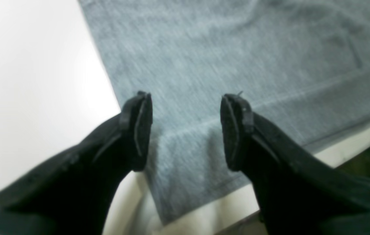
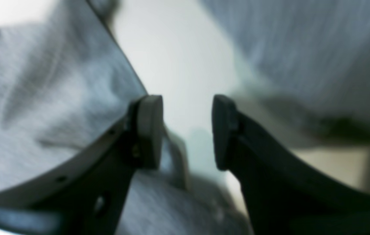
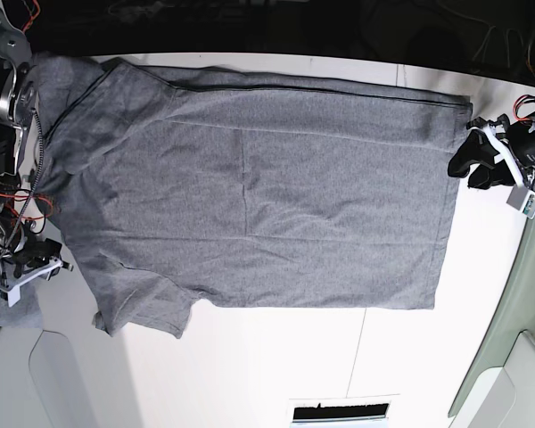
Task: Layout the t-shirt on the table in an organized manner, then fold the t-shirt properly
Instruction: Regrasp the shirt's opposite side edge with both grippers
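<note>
Left hand (image 1: pixel 186 130) gapes empty over the t-shirt (image 3: pixel 267 178) hem; right hand (image 2: pixel 187 132) parted, holding nothing.

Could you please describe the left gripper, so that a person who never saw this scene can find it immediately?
Start at the white table, which the grey t-shirt mostly covers. Follow the shirt's straight hem to the base view's right side, toward its upper corner. The left gripper sits just beyond that hem corner: black fingers spread apart and holding nothing, with a white bracket behind them.
</note>
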Available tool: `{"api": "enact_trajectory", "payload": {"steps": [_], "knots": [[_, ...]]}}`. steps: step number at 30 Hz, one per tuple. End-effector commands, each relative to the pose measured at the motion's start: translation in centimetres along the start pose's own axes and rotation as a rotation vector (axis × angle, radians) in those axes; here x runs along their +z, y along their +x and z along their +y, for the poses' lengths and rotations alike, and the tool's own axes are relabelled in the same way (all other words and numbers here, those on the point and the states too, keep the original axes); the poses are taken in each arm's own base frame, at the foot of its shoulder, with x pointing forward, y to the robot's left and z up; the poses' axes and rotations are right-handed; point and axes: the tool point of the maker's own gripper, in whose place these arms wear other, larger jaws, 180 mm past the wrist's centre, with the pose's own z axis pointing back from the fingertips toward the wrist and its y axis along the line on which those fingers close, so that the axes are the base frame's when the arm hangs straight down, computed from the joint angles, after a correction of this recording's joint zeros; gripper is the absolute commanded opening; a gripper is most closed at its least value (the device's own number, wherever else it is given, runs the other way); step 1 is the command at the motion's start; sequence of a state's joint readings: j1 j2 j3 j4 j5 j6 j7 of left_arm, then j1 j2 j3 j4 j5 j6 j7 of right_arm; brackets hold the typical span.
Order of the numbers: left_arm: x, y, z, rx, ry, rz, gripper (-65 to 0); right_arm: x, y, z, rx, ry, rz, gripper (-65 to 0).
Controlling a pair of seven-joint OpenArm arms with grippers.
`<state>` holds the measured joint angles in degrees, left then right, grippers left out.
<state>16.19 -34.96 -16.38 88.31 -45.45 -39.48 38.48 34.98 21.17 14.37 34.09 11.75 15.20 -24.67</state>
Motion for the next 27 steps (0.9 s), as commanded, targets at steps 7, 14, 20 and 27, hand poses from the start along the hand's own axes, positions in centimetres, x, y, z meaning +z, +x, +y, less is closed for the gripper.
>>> {"api": "enact_trajectory", "payload": {"steps": [7,14,20,27], "knots": [[-3.3,3.4,3.1,-0.035,0.122,-0.013,-29.1,-0.2,-1.8,-0.8,-0.006,-0.001,0.029,-40.6],[-7.7,3.2,6.1,0.072,0.210,0.047,-29.1,-0.3,-3.1,-0.2,-0.019,0.043,0.041,-40.6],[-8.9,6.2,9.7,0.158,0.267,-0.040,-29.1,-0.3,-3.0,-0.2,-0.023,0.047,0.039,-40.6],[-11.8,7.1,11.5,0.273,0.326,-0.067,-29.1,-0.3,-3.2,-0.1,-0.027,0.051,0.049,-40.6]]}}
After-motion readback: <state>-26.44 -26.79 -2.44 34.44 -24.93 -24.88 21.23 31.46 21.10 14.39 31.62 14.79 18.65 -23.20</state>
